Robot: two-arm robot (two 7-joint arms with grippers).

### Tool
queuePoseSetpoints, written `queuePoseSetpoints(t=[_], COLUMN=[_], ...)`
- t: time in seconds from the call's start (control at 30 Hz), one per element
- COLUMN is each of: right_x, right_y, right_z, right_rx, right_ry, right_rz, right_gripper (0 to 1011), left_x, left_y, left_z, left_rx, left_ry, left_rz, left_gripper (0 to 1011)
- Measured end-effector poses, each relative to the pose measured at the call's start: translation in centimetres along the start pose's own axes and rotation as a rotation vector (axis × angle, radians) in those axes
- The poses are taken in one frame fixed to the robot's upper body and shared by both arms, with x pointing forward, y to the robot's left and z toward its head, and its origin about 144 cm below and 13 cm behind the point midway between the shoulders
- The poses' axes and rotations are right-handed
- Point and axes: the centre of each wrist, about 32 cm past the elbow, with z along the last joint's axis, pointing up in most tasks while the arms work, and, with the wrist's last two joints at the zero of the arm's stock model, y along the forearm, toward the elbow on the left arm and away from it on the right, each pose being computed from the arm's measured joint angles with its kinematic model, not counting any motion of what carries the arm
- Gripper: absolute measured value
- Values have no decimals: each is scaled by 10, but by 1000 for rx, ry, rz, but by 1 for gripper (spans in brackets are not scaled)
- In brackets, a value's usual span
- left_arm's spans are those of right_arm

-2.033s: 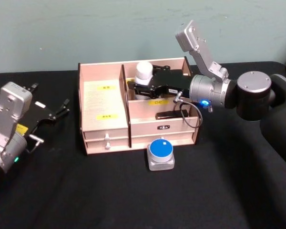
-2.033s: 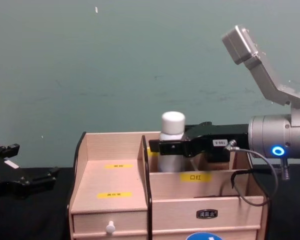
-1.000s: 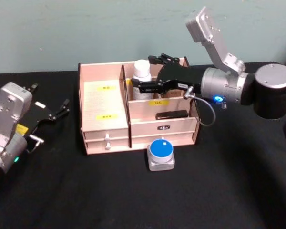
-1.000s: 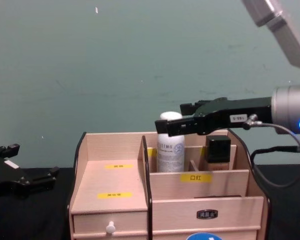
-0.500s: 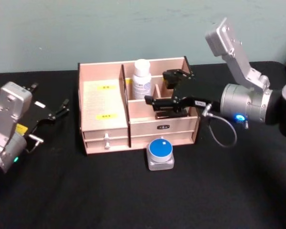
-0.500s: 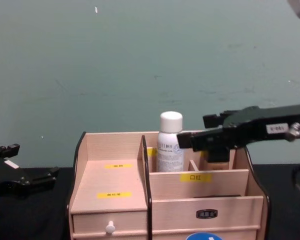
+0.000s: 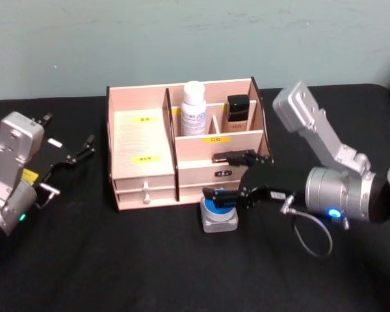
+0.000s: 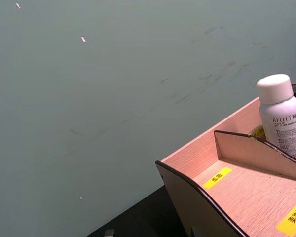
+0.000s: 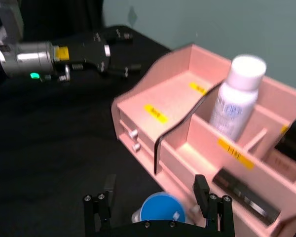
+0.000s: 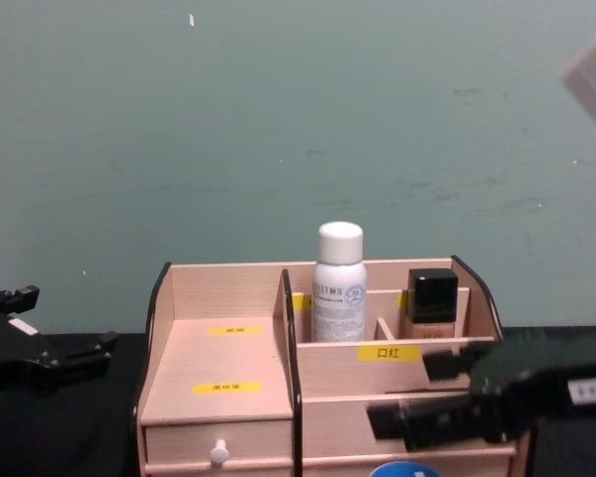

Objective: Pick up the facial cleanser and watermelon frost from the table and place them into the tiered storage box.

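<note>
**Right gripper** (image 9: 154, 187): low over the table (image 7: 117, 260), in front of the wooden box (image 7: 140, 140). I read its two black fingers (image 9: 107, 191) as spread wide and holding nothing. In the right wrist view the blue-lidded jar (image 9: 160, 211) stands between them, with a gap to each finger. In the head view the jar sits upright on the black cloth, just in front of the box's lower right front. One fingertip overlaps the jar's lid there (whether it touches, I cannot tell from here). The chest view shows the same gripper as a dark shape across the box's lower right face.

**White bottle** (image 7: 194, 108): upright in the rear tier of the box, in the compartment just right of the tall black-edged divider. Its cap rises above the back wall. Past a short partition, a black-capped bottle (image 7: 238, 110) stands in the next rear compartment. A slim dark stick (image 7: 234, 156) lies flat in the tier in front of them.

**Box, left half**: a bare stepped shelf bearing yellow labels (image 7: 143, 119). Under it are drawer fronts with white knobs (image 7: 146, 188).

**Left gripper** (image 9: 128, 52): fingers apart and empty, parked over the cloth on the robot's left side, its nearer fingertip close to the box's left side.
</note>
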Motion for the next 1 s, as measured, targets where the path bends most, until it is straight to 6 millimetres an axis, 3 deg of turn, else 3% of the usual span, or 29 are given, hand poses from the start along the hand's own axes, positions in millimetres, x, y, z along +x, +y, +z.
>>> queuePoseSetpoints(t=[0.37, 1.0], right_x=[-10, -9], right_y=[3, 7], right_z=[-22, -35], right_rx=[-80, -110], right_ry=[40, 70], right_rz=[-40, -50], right_gripper=[1000, 1000], left_x=[0, 0], left_y=[0, 0], left_z=[0, 0], left_rx=[0, 0], left_ry=[0, 0], left_rz=[0, 0], left_gripper=[1010, 1009])
